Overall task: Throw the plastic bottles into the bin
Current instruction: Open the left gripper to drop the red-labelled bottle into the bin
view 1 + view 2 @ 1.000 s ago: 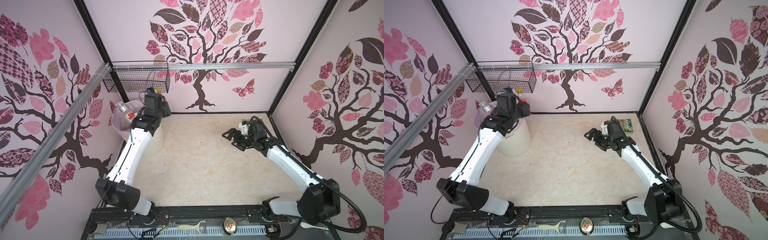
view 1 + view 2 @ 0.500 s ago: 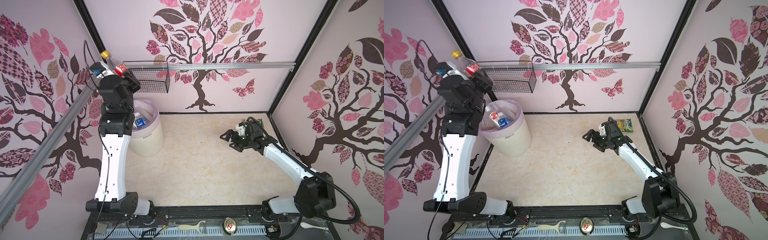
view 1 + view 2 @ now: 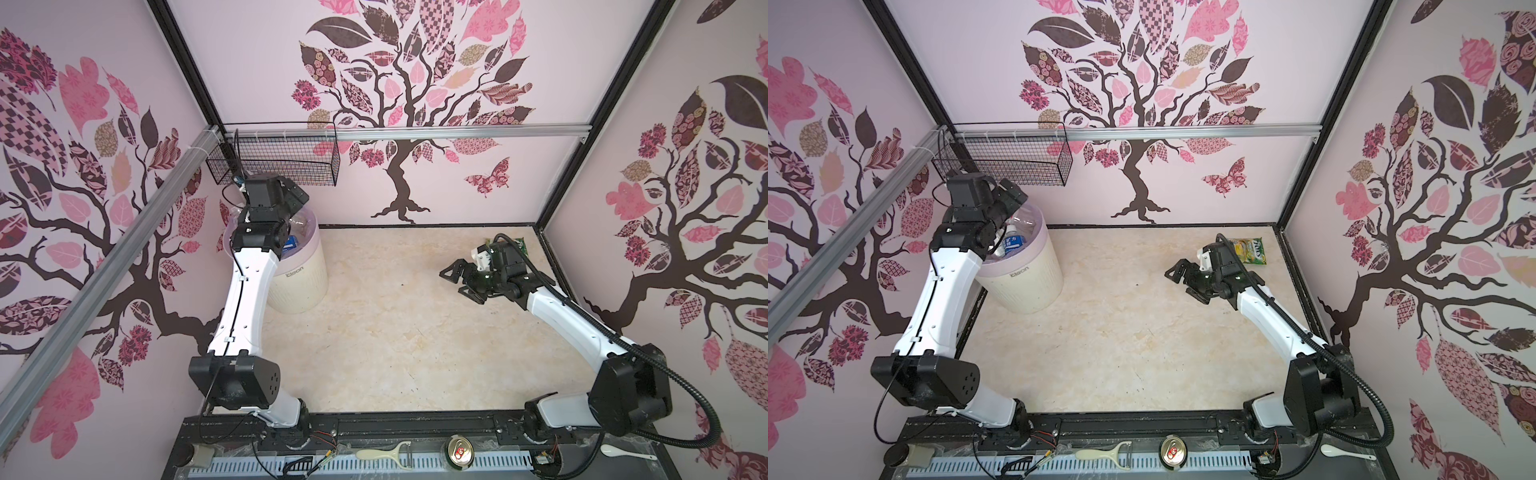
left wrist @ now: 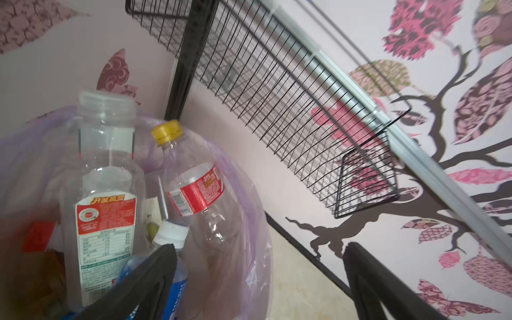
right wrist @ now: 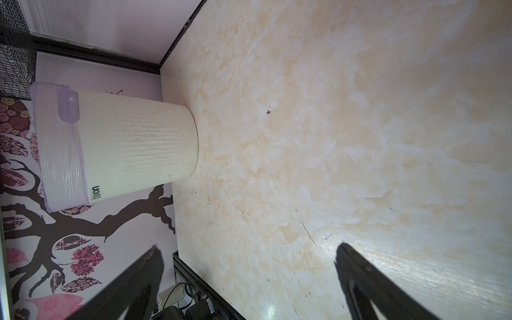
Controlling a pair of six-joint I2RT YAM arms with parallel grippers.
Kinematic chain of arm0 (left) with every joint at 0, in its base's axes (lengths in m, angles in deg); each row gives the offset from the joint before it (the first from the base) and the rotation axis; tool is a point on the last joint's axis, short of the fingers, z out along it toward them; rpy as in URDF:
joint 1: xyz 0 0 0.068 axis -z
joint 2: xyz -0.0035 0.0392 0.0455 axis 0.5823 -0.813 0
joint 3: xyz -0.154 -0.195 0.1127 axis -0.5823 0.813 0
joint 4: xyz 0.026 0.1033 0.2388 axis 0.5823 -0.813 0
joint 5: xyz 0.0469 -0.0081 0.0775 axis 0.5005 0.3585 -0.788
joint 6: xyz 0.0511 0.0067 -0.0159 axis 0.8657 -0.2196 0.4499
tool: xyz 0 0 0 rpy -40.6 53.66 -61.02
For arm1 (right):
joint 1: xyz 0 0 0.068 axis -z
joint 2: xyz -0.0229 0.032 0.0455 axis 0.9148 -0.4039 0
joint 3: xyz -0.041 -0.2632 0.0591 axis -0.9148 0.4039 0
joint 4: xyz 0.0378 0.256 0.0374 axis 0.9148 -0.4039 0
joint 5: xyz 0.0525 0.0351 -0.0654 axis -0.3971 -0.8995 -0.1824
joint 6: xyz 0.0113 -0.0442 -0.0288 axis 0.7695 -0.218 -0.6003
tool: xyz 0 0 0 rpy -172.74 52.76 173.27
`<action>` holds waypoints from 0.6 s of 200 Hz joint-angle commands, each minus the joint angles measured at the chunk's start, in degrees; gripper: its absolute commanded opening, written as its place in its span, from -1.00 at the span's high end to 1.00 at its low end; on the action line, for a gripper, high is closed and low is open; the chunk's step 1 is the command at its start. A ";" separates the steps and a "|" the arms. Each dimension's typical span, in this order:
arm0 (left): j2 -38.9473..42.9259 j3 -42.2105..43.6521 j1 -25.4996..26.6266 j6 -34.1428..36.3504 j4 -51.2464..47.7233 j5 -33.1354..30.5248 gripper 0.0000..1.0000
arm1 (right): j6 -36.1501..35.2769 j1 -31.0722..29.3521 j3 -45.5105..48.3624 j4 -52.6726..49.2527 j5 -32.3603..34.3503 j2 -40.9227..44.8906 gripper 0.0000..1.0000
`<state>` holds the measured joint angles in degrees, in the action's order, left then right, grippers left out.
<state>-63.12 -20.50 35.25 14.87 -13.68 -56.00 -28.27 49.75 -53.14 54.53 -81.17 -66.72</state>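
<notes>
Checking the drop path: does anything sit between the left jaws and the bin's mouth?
Nothing visible does. The left gripper hangs open just above the bin, bottles already inside its liner; the wire basket hangs higher up.

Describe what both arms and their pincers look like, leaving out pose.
Both the left arm and right arm have glossy white tapered links between bulky black joint housings. A thin black cable runs along the left arm's white link. A thick ribbed black hose loops off the right arm. The left pincer and right pincer are matte black, each with two flat, wedge-shaped fingers.
</notes>
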 commanded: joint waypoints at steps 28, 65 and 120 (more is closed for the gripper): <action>9.76 8.99 0.88 6.76 11.78 4.70 -0.97 | -6.99 0.49 -4.57 -4.20 4.87 -1.84 -0.99; 23.96 37.83 3.01 16.42 24.30 -4.52 -0.96 | -14.46 1.31 -4.45 -7.27 20.59 0.45 -0.99; 30.46 67.76 4.41 22.89 31.76 -16.10 -0.96 | -22.83 2.56 12.83 8.25 48.36 8.54 -0.99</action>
<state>-29.87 36.53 39.95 35.75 21.33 -64.96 -45.47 51.48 -47.43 55.21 -49.06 -63.13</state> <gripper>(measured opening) 0.982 0.997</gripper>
